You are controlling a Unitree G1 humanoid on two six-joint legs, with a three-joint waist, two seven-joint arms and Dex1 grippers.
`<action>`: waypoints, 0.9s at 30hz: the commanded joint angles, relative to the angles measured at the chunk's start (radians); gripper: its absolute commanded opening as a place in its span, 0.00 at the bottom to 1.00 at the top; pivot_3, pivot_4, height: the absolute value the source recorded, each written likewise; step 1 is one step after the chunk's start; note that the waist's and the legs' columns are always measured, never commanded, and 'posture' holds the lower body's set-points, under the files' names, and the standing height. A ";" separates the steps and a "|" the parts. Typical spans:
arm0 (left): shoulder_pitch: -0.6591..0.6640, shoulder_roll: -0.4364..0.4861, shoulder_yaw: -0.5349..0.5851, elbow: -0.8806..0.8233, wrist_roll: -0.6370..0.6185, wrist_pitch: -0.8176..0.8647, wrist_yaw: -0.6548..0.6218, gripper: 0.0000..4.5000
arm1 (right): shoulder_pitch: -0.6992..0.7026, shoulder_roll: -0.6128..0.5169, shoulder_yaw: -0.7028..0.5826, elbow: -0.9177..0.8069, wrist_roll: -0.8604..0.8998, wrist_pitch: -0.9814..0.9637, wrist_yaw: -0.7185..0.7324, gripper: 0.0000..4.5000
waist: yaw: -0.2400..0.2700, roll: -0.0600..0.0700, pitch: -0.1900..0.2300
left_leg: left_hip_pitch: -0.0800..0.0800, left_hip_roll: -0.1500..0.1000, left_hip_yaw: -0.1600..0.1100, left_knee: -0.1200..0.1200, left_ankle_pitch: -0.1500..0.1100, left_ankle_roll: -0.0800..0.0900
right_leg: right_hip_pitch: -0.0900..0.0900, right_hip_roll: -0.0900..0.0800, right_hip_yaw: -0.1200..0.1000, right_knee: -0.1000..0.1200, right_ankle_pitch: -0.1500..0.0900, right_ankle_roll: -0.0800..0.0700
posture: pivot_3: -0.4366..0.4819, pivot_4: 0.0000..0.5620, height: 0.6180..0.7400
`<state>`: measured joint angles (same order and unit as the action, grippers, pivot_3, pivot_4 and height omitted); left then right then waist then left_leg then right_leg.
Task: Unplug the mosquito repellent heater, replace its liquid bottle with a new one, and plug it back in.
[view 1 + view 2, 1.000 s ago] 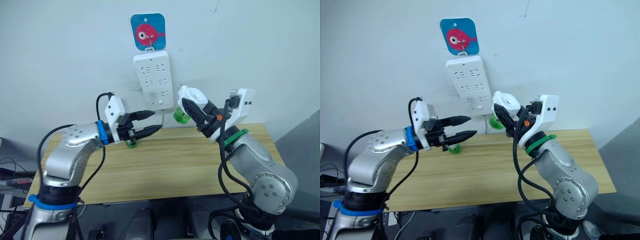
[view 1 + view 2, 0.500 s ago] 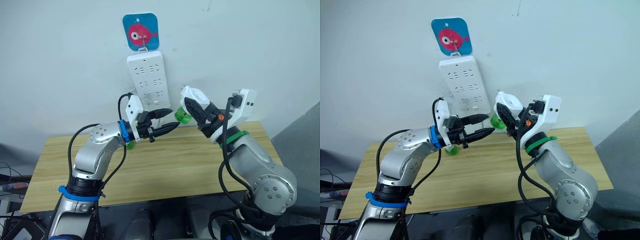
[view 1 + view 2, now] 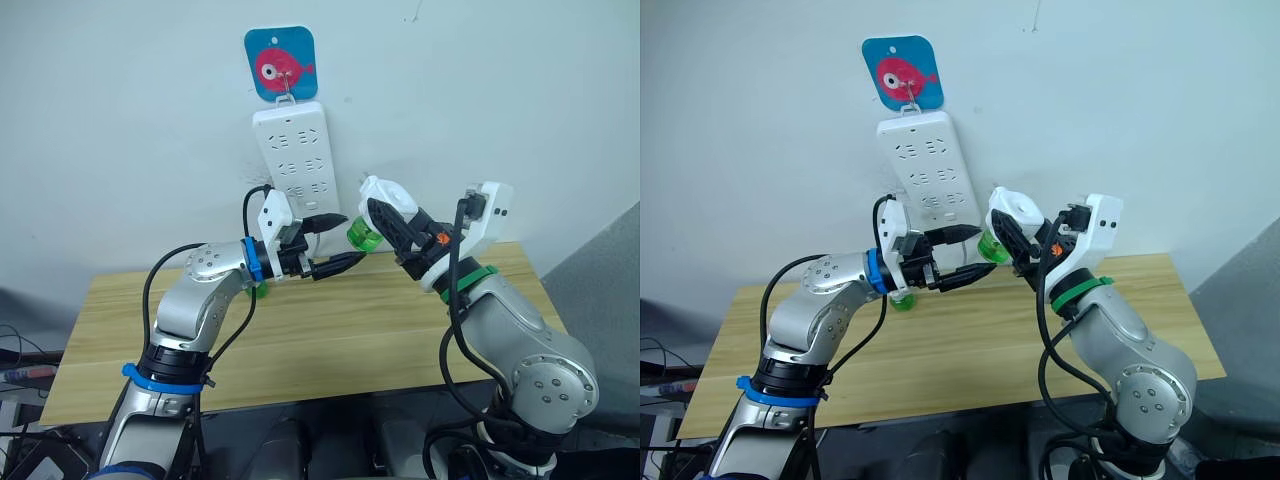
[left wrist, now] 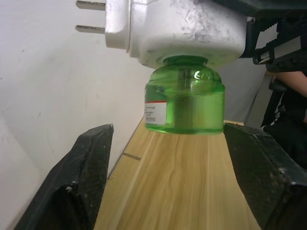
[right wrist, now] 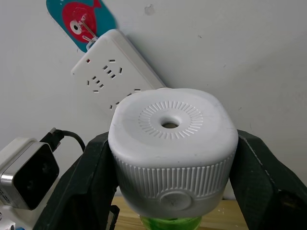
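Heater: mosquito repellent heater [image 5: 172, 151], one, a small rounded white plastic block with a ribbed band around its side, a ring of fine radial grooves on top and a round hole at the centre; two flat metal prongs stick out of its back, seen in the left wrist view.
Heater position: held in the air above the table, in front of the wall and just beside the lower end of the power strip, unplugged.
Bottle: green bottle [image 4: 184, 103], one, squat and dome-shouldered, clear green plastic with a white label, screwed into the underside of the heater.
Right gripper: right gripper [image 3: 392, 222], two black fingers with a pebbled surface, pinching the heater by its opposite sides.
Left gripper: left gripper [image 3: 338, 240], two black tapered fingers spread apart, one on each side of the green bottle; I cannot tell whether they touch it.
Second bottle: second green bottle [image 3: 261, 290], partly hidden behind the left arm, standing on the table near the wall.
Power strip: power strip [image 3: 297, 158], one, long, white, smooth plastic, hanging upright on the wall with several rows of sockets.
Hook plate: fish sign [image 3: 281, 63], one, a blue rounded square with a red fish, above the strip.
Table: wooden table [image 3: 330, 340], one, light grained planks.
Wall: wall [image 3: 120, 130], plain, pale, lightly scuffed.
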<state>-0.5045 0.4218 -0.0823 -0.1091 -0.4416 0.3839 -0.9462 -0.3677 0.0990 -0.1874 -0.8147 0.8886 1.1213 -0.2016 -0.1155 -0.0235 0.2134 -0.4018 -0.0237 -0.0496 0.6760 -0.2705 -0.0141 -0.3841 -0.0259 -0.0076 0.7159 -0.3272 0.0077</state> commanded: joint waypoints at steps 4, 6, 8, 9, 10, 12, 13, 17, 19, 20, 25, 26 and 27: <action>-0.030 -0.041 0.004 -0.030 -0.016 0.006 0.035 0.85 | 0.002 -0.016 0.025 -0.006 0.051 -0.046 -0.018 0.65 | 0.000 0.000 0.000 | 0.000 0.000 0.000 0.000 0.000 0.000 | 0.000 0.000 0.000 0.000 0.000 0.000 | 0.26 0.28 1.00; -0.031 -0.051 0.004 -0.033 -0.019 0.007 0.041 0.85 | 0.004 -0.020 0.028 -0.001 0.061 -0.055 -0.027 0.65 | 0.000 0.000 0.000 | 0.000 0.000 0.000 0.000 0.000 0.000 | 0.000 0.000 0.000 0.000 0.000 0.000 | 0.26 0.28 1.00; -0.026 -0.055 -0.001 -0.037 -0.017 0.006 0.044 0.85 | 0.006 -0.025 0.029 0.003 0.070 -0.063 -0.036 0.65 | 0.000 0.000 0.000 | 0.000 0.000 0.000 0.000 0.000 0.000 | 0.000 0.000 0.000 0.000 0.000 0.000 | 0.26 0.28 1.00; -0.023 -0.054 -0.005 -0.038 -0.014 0.003 0.040 0.85 | 0.007 -0.027 0.030 0.005 0.074 -0.066 -0.040 0.65 | -0.001 0.000 0.000 | 0.000 0.000 0.000 0.000 0.000 0.000 | 0.000 0.000 0.000 0.000 0.000 0.000 | 0.26 0.28 1.00; -0.019 -0.052 -0.008 -0.038 -0.011 0.002 0.037 0.85 | 0.008 -0.030 0.031 0.006 0.078 -0.070 -0.043 0.65 | -0.001 0.000 0.000 | 0.000 0.000 0.000 0.000 0.000 0.000 | 0.000 0.000 0.000 0.000 0.000 0.000 | 0.26 0.28 1.00; -0.014 -0.051 -0.012 -0.037 -0.006 -0.003 0.034 0.85 | 0.008 -0.034 0.031 0.010 0.088 -0.078 -0.052 0.65 | -0.001 0.000 0.000 | 0.000 0.000 0.000 0.000 0.000 0.000 | 0.000 0.000 0.000 0.000 0.000 0.000 | 0.26 0.28 1.00; -0.014 -0.052 -0.012 -0.036 -0.005 -0.005 0.035 0.85 | 0.007 -0.033 0.029 0.013 0.094 -0.083 -0.058 0.65 | -0.001 0.000 0.000 | 0.000 0.000 0.000 0.000 0.000 0.000 | 0.000 0.000 0.000 0.000 0.000 0.000 | 0.26 0.28 1.00; -0.017 -0.070 -0.009 -0.028 -0.009 -0.017 0.050 0.85 | 0.007 -0.009 0.005 0.036 0.152 -0.111 -0.115 0.65 | -0.001 0.000 0.000 | 0.000 0.000 0.000 0.000 0.000 0.000 | 0.000 0.000 0.000 0.000 0.000 0.000 | 0.26 0.28 1.00; -0.012 -0.075 -0.011 -0.029 -0.008 -0.022 0.051 0.85 | 0.008 -0.008 -0.003 0.044 0.182 -0.124 -0.142 0.65 | 0.000 0.000 0.000 | 0.000 0.000 0.000 0.000 0.000 0.000 | 0.000 0.000 0.000 0.000 0.000 0.000 | 0.26 0.28 1.00; -0.010 -0.080 -0.008 -0.029 -0.011 -0.021 0.055 0.85 | 0.009 -0.013 -0.003 0.046 0.194 -0.129 -0.152 0.65 | 0.000 0.000 0.000 | 0.000 0.000 0.000 0.000 0.000 0.000 | 0.000 0.000 0.000 0.000 0.000 0.000 | 0.26 0.28 1.00; -0.024 -0.096 0.004 -0.033 -0.018 -0.032 0.069 0.85 | 0.017 -0.031 -0.003 0.058 0.259 -0.167 -0.213 0.65 | -0.001 0.000 0.000 | 0.000 0.000 0.001 0.000 0.000 0.000 | 0.000 0.000 0.001 0.000 0.000 0.000 | 0.25 0.28 1.00; -0.024 -0.094 0.004 -0.032 -0.015 -0.034 0.067 0.85 | 0.018 -0.037 -0.003 0.061 0.270 -0.176 -0.224 0.65 | -0.001 0.000 0.000 | 0.000 0.000 0.001 0.000 0.000 0.000 | 0.000 0.000 0.001 0.000 0.000 0.000 | 0.25 0.28 1.00; -0.022 -0.090 0.003 -0.030 -0.009 -0.040 0.064 0.85 | 0.019 -0.044 -0.002 0.064 0.282 -0.186 -0.235 0.65 | -0.001 0.000 0.000 | 0.000 0.000 0.001 0.000 0.000 0.000 | 0.000 0.000 0.001 0.000 0.000 0.000 | 0.25 0.28 1.00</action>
<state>-0.5159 0.3283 -0.0920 -0.1099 -0.4466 0.3671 -0.8827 -0.3422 0.0582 -0.1784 -0.7293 1.1264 0.9732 -0.4227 -0.1168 -0.0237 0.2131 -0.4022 -0.0236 -0.0487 0.6761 -0.2704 -0.0138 -0.3840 -0.0256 -0.0068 0.7159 -0.3272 0.0077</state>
